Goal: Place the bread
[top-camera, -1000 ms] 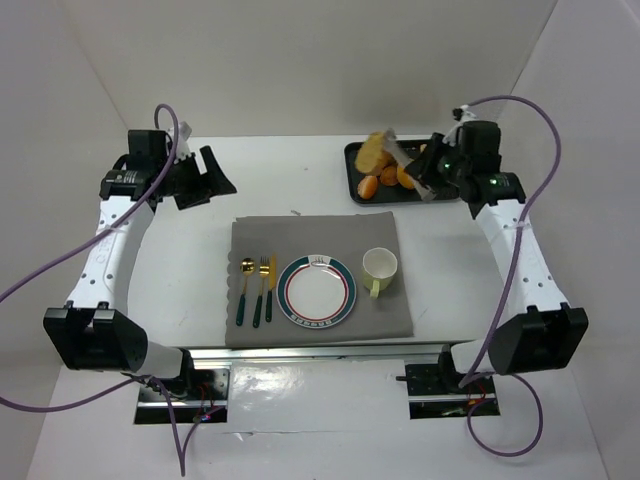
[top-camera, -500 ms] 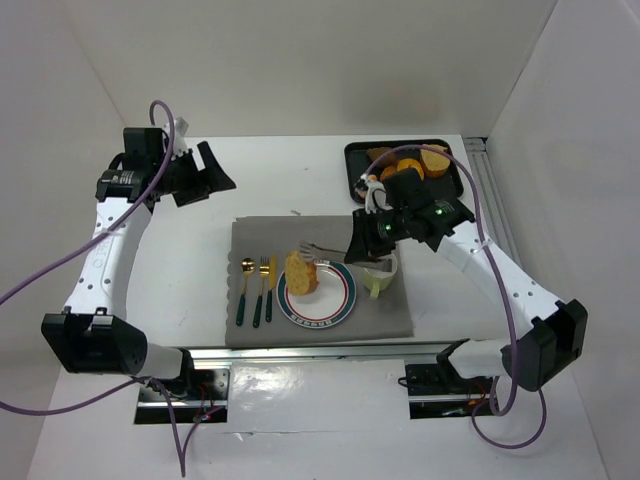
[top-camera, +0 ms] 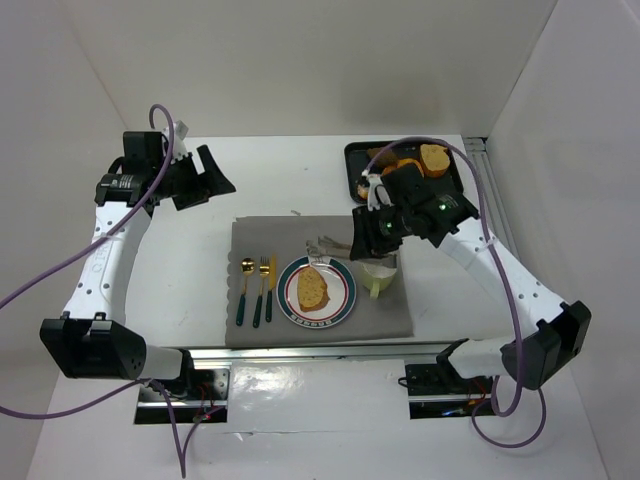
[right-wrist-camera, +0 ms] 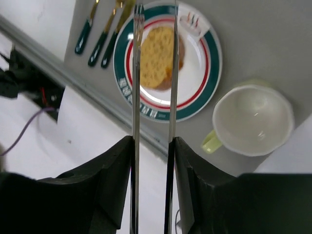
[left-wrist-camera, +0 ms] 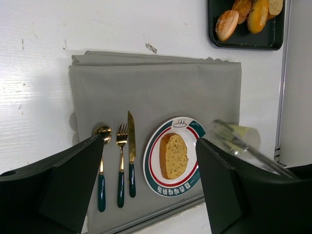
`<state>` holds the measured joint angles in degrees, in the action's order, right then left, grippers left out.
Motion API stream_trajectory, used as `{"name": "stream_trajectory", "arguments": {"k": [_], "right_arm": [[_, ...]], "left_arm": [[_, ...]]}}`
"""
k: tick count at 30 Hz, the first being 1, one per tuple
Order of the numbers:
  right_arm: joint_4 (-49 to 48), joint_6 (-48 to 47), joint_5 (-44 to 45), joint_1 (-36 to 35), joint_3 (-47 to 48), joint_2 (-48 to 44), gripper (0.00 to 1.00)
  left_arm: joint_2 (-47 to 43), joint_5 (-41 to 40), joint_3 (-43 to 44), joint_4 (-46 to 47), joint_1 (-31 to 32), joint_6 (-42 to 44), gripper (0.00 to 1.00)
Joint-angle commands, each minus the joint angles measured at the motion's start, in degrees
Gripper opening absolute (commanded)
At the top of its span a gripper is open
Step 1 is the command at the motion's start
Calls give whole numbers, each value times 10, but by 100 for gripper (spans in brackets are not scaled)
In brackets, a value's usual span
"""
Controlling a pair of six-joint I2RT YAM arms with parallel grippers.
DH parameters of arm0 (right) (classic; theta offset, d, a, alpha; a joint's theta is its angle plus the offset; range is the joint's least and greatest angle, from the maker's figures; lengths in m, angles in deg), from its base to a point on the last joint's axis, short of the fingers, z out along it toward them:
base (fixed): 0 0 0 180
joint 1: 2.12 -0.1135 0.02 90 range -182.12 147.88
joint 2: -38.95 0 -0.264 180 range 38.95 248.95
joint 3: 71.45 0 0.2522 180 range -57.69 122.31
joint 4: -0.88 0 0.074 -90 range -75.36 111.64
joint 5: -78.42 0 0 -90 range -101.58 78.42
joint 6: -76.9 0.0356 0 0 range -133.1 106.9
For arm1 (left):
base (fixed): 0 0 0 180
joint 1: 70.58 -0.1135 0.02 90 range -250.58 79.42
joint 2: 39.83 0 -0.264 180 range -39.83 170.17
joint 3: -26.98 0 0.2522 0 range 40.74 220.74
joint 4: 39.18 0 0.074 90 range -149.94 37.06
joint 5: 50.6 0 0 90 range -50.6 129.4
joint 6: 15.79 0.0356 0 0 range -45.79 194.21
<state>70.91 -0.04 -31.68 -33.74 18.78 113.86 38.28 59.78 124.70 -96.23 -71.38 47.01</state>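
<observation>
Fig.: bread [top-camera: 313, 290] is seen flat on plate [top-camera: 346, 303], free of the prongs. R pincer [right-wrist-camera: 156, 7] is parted narrowly, metal tongs held, over plate's far rim. L pincer [left-wrist-camera: 149, 141] is spread wide, empty, well apart.

Risk: if R arm is pulled back low, cup [top-camera: 380, 268], just beside plate, may be clipped, or bread dragged.

Cutlery [top-camera: 257, 290] is set left of plate on mat [top-camera: 260, 240]; tray [top-camera: 352, 165] w/ buns at far right of bench.
</observation>
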Motion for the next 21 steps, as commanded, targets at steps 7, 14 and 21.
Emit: {"name": "stream_trajectory", "arguments": {"k": [7, 14, 21], "right_arm": [[-67, 104, 313, 61, 88, 0, 46], [-212, 137, 465, 196, -46, -37, 45], [-310, 166, 535, 242, -183, -32, 45]], "left_arm": [[-15, 15, -6, 15, 2, -6, 90], [-4, 15, -5, 15, 2, 7, 90], [1, 10, -5, 9, 2, 18, 90]]}}
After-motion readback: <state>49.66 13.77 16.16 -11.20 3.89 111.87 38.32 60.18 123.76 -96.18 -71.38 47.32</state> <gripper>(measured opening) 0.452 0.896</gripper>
